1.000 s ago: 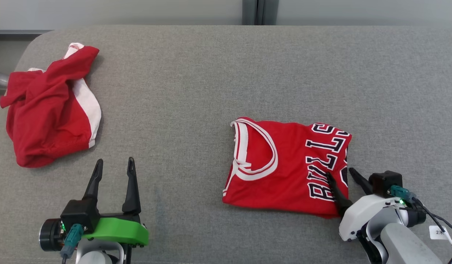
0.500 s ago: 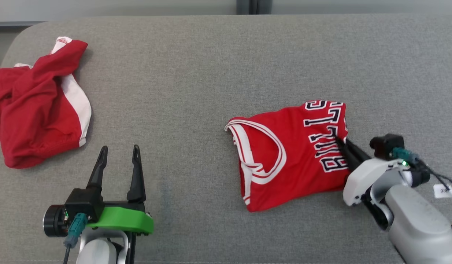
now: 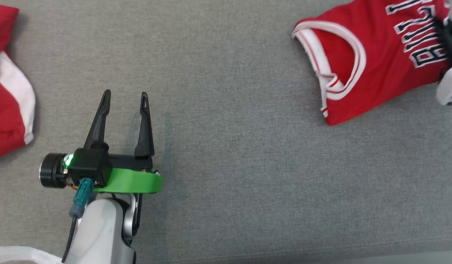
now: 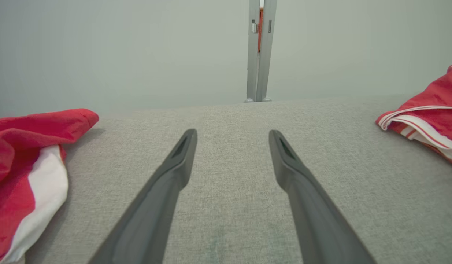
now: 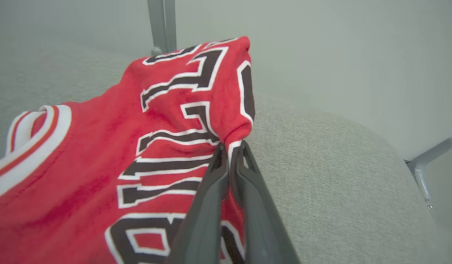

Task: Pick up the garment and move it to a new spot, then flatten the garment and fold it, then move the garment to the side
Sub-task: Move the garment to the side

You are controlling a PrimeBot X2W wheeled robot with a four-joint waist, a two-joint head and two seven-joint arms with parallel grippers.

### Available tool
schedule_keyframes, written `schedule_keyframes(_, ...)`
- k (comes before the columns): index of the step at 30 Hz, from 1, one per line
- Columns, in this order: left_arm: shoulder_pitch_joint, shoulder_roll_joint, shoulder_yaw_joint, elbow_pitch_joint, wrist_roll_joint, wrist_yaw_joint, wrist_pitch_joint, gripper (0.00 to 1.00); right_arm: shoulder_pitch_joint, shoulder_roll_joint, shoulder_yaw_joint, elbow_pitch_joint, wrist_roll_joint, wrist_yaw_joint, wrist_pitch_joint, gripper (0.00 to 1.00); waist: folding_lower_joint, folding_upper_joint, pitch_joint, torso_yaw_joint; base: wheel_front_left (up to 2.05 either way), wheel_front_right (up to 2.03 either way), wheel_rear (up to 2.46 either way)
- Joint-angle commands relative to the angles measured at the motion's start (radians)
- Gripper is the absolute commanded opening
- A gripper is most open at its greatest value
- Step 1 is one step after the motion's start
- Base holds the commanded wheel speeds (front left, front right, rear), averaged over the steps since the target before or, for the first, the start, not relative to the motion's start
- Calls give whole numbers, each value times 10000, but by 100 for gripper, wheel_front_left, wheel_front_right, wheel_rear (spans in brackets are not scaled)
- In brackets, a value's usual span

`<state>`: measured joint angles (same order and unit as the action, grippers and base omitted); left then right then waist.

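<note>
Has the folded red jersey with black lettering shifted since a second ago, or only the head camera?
Yes. Pinched by the right gripper, the red jersey has slid to the robot's right, its gap from the crumpled red-and-white garment much wider.

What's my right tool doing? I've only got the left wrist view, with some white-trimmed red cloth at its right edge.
Observer: The right tool is shut on the jersey, pinching its edge beside the black lettering.
Operator: Is that edge lifted?
Observer: In the right wrist view it bunches up above the grey surface.
Operator: Which way does the jersey lie?
Observer: In the head view its neck opening is on the side nearest the left tool.
</note>
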<state>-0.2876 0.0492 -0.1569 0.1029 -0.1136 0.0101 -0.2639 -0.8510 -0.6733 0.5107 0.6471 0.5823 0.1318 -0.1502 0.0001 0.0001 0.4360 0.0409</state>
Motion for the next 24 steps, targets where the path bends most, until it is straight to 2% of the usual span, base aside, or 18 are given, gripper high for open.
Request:
schedule_keyframes(1,-368,86,25,-81,146,53,0,100,-311,-297,45,-18,165,-22,-105,0,-1,-1,1553,-1186,0,0,0)
schedule_keyframes(8,-880,414,-70,-260,564,-10,-2,100,-1089,-1600,151,308,903,-22,-375,0,-1,-1,2285,-2030,0,0,0)
schedule_keyframes(14,-896,538,-239,-480,716,-27,-2,100,-1614,-2330,310,695,1385,-22,-389,0,-1,-1,2366,-2243,0,0,0)
schedule_keyframes(24,-912,596,-419,-968,799,81,103,100,-2722,-2840,915,1410,1728,-22,-185,0,-1,-1,2580,-2055,0,0,0)
